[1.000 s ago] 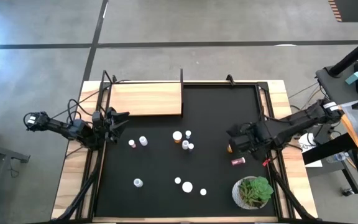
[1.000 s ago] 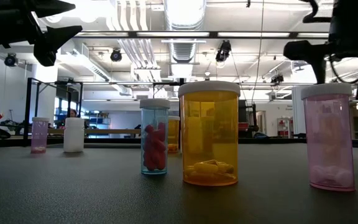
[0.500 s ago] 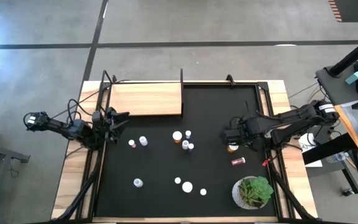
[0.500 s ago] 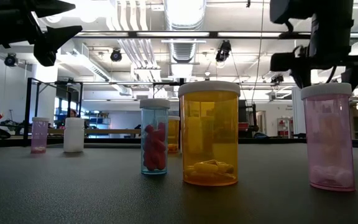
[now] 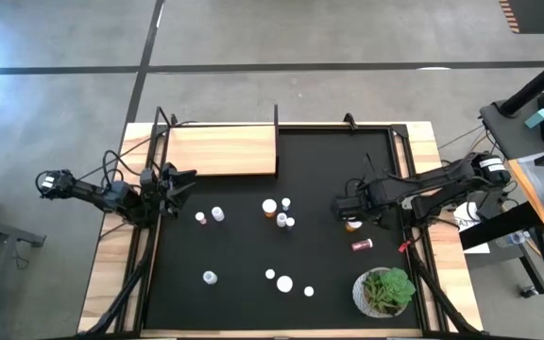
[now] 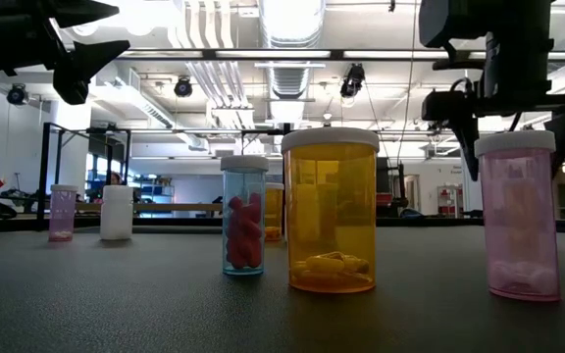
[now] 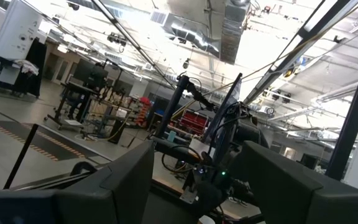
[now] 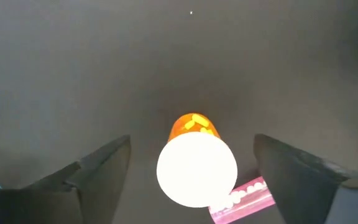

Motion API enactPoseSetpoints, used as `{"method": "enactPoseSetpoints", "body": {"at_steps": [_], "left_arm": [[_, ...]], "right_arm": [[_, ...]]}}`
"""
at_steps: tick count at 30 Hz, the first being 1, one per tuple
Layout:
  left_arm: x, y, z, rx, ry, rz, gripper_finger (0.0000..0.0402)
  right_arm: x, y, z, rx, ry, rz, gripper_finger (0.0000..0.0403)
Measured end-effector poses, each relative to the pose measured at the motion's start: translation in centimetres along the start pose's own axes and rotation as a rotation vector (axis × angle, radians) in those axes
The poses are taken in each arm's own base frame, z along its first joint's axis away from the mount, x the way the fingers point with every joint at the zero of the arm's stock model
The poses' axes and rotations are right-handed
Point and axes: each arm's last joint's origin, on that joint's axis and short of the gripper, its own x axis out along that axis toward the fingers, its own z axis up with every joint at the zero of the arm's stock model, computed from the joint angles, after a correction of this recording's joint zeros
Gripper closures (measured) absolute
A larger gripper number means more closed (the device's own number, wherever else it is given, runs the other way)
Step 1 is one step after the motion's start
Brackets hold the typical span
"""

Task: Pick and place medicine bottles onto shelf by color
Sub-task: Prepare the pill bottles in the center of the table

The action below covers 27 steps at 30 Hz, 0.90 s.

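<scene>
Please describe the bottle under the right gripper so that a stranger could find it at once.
Start at the green plant in the mat's near right corner and look toward the shelf. The orange bottle stands upright between the open fingers of the right gripper. Its neighbour, the pink bottle, lies on its side.

Robotics lab or workshop, exposed ceiling ducts [image 6: 287, 25], concrete floor [image 5: 281, 38], equipment racks [image 7: 86, 93] behind

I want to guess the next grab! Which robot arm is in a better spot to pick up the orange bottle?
The right. Its open gripper hangs right above the orange bottle, one finger on each side. The left gripper waits far off at the mat's other edge.
</scene>
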Motion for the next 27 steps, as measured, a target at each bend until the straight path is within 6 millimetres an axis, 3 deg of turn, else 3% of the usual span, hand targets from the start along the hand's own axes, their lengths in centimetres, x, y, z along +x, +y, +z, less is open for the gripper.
{"method": "enactPoseSetpoints", "body": {"at_steps": [4, 14, 19, 27], "left_arm": [[0.0, 0.0, 0.0, 0.0, 0.0, 0.0, 0.0173], [0.0, 0.0, 0.0, 0.0, 0.0, 0.0, 0.0173], [0.0, 0.0, 0.0, 0.0, 0.0, 0.0, 0.0173], [0.0, 0.0, 0.0, 0.0, 0.0, 0.0, 0.0173]], "right_arm": [[0.9, 0.5, -0.3, -0.002, -0.003, -0.023, 0.0035], [2.7, 1.5, -1.1, 0.005, 0.018, -0.072, 0.0038], [2.7, 1.6, -1.2, 0.007, 0.022, -0.062, 0.0081], [2.7, 1.7, -1.2, 0.021, 0.025, -0.054, 0.0185]]}}
